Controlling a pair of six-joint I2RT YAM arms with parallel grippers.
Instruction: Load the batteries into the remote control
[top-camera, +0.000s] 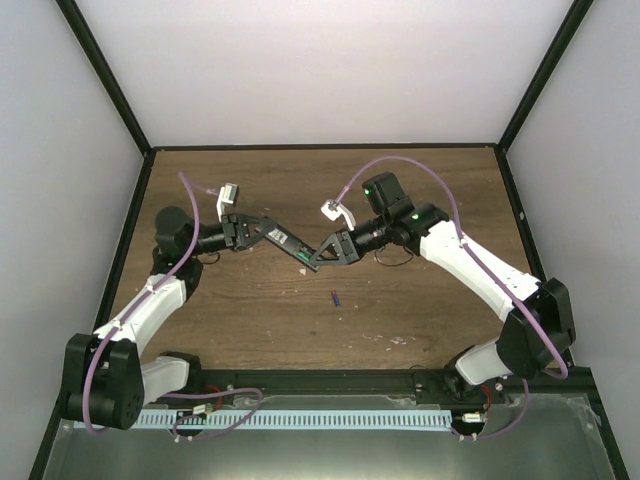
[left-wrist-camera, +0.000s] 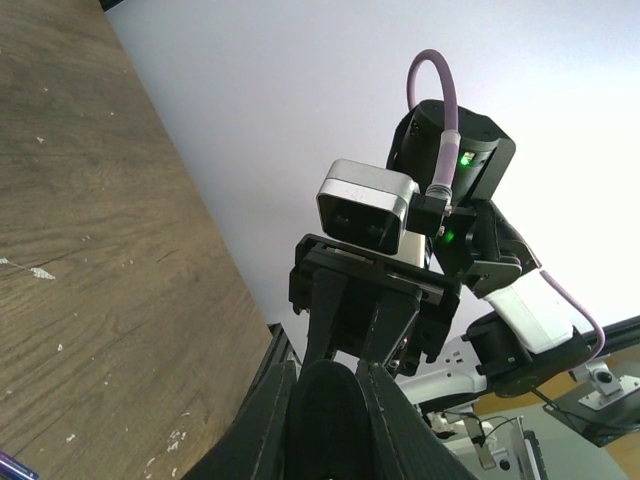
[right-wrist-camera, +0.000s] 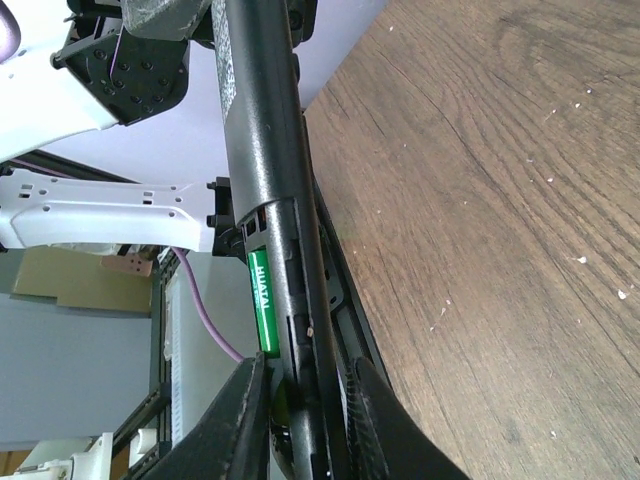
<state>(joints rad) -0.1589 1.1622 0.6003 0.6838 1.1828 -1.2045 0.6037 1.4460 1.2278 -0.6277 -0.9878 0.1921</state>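
Note:
The black remote (top-camera: 293, 246) hangs above the middle of the table, held at both ends. My left gripper (top-camera: 283, 240) is shut on its left end, which shows between the fingers in the left wrist view (left-wrist-camera: 330, 420). My right gripper (top-camera: 319, 256) is shut on its right end. In the right wrist view the remote (right-wrist-camera: 262, 130) runs up from my right gripper (right-wrist-camera: 303, 375), with the green battery (right-wrist-camera: 263, 300) sitting in its open compartment; it shows as a green spot from above (top-camera: 303, 257). The purple-blue battery (top-camera: 335, 297) lies on the table below the remote.
White specks of debris (top-camera: 396, 340) lie on the wooden table near the front right. Black frame rails (top-camera: 130, 215) and white walls border the table. A white cable tray (top-camera: 320, 418) runs along the near edge between the arm bases.

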